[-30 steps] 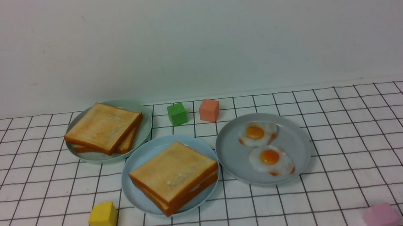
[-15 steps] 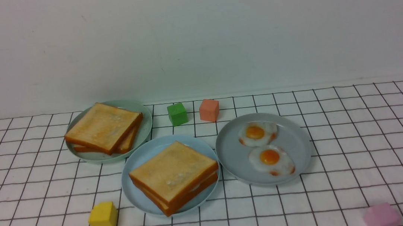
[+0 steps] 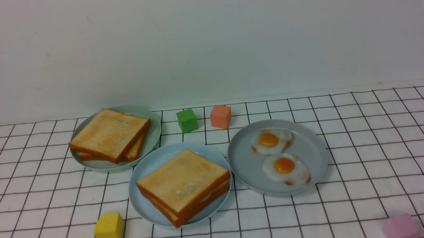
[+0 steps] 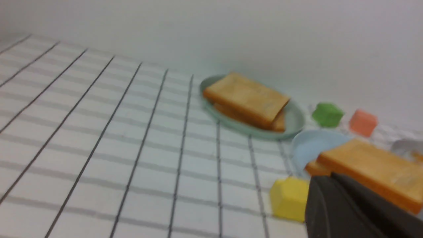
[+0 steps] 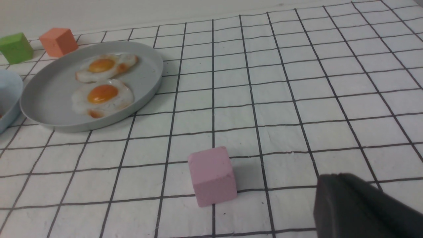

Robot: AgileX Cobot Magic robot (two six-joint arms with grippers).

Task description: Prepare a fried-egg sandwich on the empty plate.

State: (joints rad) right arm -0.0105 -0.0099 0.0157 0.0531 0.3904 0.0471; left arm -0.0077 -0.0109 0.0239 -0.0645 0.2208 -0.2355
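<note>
Sandwich (image 3: pixel 183 181) on blue plate (image 3: pixel 142 205), eggs (image 3: pixel 284 166) at abt 3 o'clock; L gripper (image 4: pixel 327 185) shut, R gripper (image 5: pixel 333 185) shut.

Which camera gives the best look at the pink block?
The right wrist view: the pink block sits there whole, its top and front showing. The front view cuts it off at the bottom edge. The left wrist view does not show it.
</note>
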